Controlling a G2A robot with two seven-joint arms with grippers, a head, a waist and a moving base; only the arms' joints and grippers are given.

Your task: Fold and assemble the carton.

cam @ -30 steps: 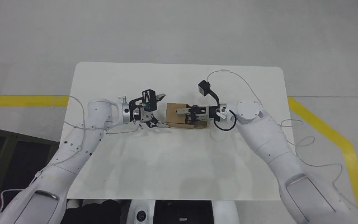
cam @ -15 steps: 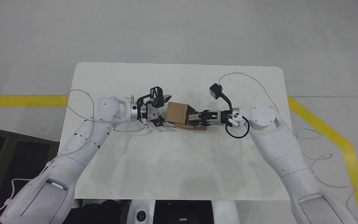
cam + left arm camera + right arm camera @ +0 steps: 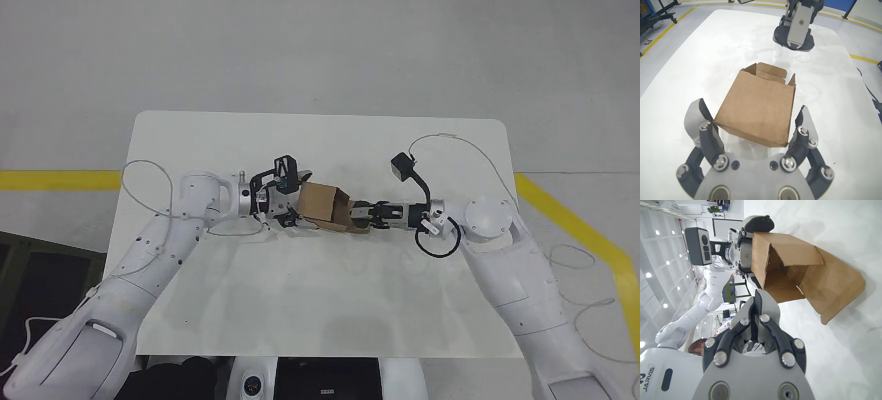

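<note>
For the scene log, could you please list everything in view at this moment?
carton: one, brown, mid-table, open end facing the right gripper.
table: one, white, bearing the carton.
cables: two, white, one looping over the table by each arm.
floor tape: two stretches, yellow, on the floor either side of the table.
left gripper: one, silver and black, open astride the carton's closed end.
right gripper: one, silver and black, shut and empty, just off the carton's open end.
</note>
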